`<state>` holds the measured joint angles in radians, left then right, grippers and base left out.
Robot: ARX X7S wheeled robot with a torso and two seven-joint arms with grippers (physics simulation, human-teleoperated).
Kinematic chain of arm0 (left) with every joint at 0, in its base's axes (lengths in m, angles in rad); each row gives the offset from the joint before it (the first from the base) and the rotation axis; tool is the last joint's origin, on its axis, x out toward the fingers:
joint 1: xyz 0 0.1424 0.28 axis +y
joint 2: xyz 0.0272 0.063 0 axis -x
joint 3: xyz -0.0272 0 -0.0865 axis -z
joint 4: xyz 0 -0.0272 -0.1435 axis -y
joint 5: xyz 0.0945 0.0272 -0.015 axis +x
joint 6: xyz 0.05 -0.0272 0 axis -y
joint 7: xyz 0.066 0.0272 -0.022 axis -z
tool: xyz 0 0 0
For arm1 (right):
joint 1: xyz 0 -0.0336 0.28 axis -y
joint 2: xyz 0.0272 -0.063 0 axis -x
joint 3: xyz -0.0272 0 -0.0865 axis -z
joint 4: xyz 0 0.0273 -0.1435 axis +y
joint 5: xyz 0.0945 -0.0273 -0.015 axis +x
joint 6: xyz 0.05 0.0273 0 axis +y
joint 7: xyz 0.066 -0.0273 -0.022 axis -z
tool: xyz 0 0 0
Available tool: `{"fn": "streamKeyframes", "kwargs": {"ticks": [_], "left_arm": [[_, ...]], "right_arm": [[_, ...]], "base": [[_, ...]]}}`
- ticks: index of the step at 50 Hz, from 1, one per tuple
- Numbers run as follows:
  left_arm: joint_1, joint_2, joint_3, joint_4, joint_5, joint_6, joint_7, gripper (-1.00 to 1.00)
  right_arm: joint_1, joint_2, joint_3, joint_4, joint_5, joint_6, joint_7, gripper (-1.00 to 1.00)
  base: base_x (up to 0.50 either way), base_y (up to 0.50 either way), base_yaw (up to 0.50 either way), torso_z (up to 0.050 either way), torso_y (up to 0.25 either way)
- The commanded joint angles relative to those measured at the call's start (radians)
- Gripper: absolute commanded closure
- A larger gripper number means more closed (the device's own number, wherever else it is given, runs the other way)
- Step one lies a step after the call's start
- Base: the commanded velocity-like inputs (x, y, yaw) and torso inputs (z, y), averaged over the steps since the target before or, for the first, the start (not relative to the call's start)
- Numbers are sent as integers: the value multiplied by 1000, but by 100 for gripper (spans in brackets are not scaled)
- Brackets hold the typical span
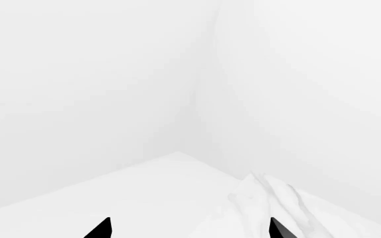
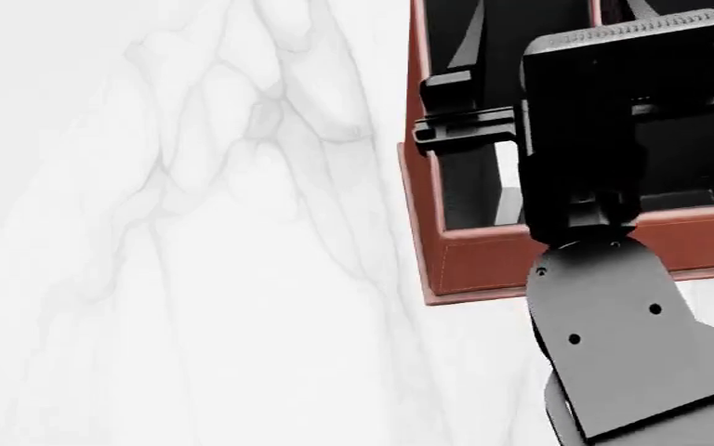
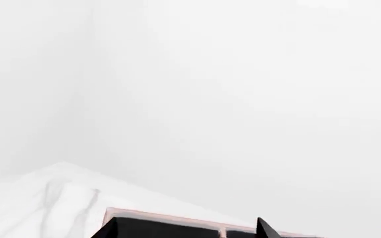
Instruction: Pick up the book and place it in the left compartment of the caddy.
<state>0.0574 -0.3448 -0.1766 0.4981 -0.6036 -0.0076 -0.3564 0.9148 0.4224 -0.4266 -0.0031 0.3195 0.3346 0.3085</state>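
Observation:
The reddish-brown caddy (image 2: 506,260) stands at the top right of the head view, and my right arm reaches over it. My right gripper (image 2: 429,113) hangs over the caddy's left wall, by the long left compartment (image 2: 469,186). A thin white strip (image 2: 508,181) stands inside that slot; it looks like the book's page edges, while its black cover blends with the lining. In the right wrist view the right gripper (image 3: 187,230) is open, with the caddy's pale rim (image 3: 177,218) between its tips. My left gripper (image 1: 190,230) is open over bare white surface.
White marble tabletop (image 2: 183,242) fills the left and lower head view. The caddy's other slots are mostly hidden behind my right arm (image 2: 617,372). Both wrist views show plain white walls and a table corner.

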Motion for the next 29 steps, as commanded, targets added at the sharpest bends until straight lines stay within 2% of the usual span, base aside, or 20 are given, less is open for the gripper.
{"fn": "streamKeyframes", "kwargs": {"ticks": [1,29], "left_arm": [[-4,0,10,-3,5,2,-1,-100],[0,-6,18,-1,5,8,-2,-100]], "right_arm": [[-52,65,1,-282,-24,104,96,-100],[-58,75,1,-297,-44,84,112,-100]], "base": [[0,0,0,0,0],[0,0,0,0,0]]}}
